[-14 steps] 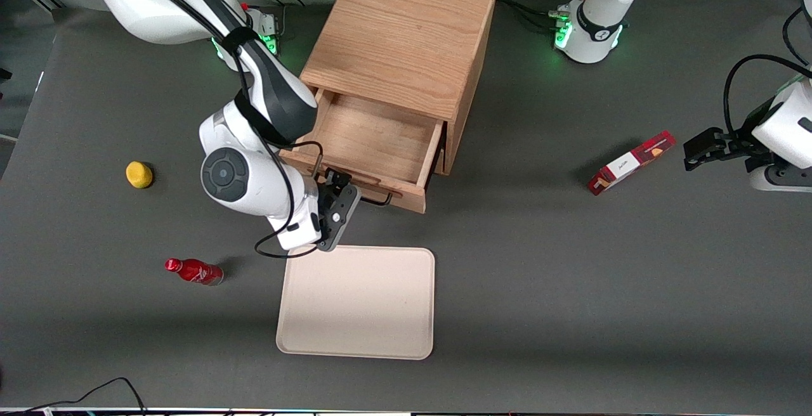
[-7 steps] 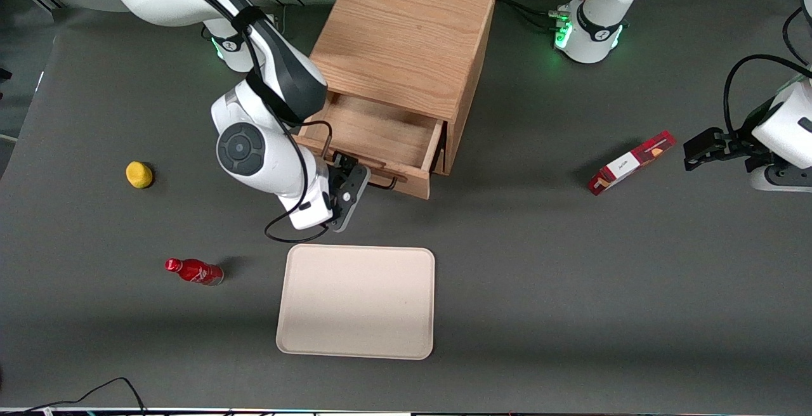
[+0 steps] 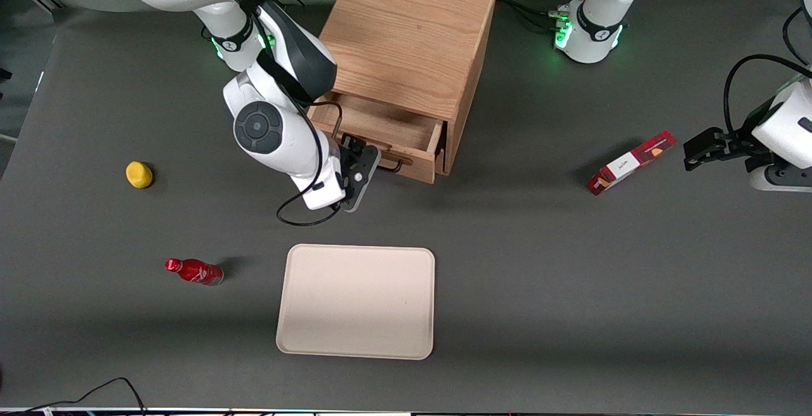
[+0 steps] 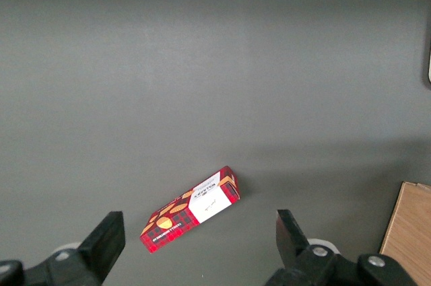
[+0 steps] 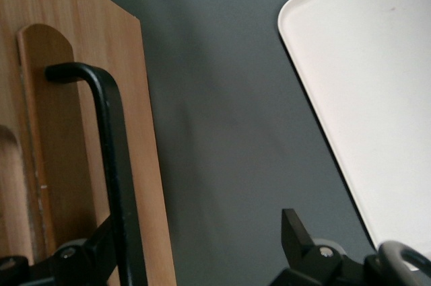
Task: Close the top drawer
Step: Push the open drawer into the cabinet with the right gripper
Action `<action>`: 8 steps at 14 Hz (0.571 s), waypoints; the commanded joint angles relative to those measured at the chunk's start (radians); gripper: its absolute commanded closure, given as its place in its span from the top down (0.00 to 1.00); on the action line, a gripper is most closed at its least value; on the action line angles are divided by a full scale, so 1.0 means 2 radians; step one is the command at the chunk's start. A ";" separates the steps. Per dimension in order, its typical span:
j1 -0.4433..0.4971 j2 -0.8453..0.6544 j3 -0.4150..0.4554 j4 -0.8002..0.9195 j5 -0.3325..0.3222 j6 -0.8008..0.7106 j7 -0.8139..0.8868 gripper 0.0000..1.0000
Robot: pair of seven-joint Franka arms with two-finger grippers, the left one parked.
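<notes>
I have the gripper [image 3: 356, 161] spread wide against the top drawer [image 3: 380, 134] front, one finger [image 5: 84, 259] at the black handle [image 5: 111, 158], holding nothing. Drawer part open; cabinet [image 3: 406, 42] lies straight ahead of the gripper, farther from the front camera. I judge: push along that line.

The top drawer [image 3: 393, 134] is light oak with a black handle [image 5: 111, 158]; the gripper [image 3: 361, 165] at its front is black; the tray [image 3: 356, 302] is cream.
</notes>
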 commanded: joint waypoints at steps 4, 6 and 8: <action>0.003 -0.036 0.012 -0.051 0.002 0.018 0.022 1.00; 0.009 -0.043 0.015 -0.061 0.002 0.018 0.024 1.00; 0.010 -0.050 0.016 -0.068 0.002 0.018 0.024 1.00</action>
